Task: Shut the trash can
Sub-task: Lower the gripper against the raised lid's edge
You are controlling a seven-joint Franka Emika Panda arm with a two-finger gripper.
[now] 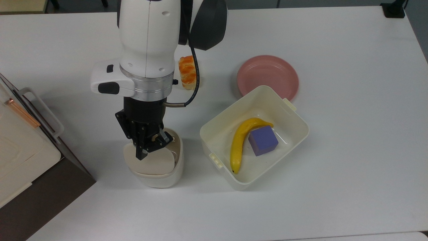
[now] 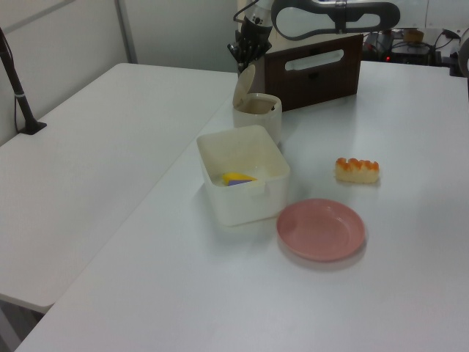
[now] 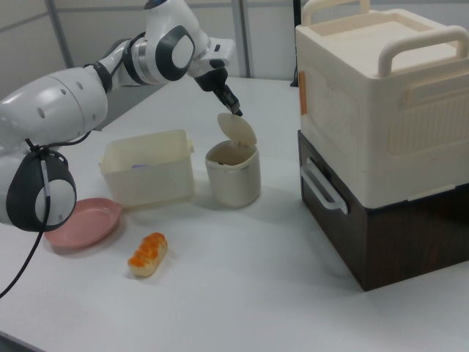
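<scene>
Now the hand (image 3: 236, 110), with fingers pinched together holding nothing, is hovering by the trash can (image 3: 233, 178)'s light, stiff lid (image 3: 238, 130), ready to push its top edge.

In the top view the arm hides part of the trash can (image 1: 157, 174) opening and of the bread (image 1: 186, 72); the tub (image 1: 284, 110) covers the pink plate (image 1: 267, 72) edge

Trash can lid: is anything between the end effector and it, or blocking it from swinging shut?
Nothing visible. The end effector sits right at the top edge of the raised lid, and the trash can opening beneath looks clear. The tub stands apart, beside it.
</scene>
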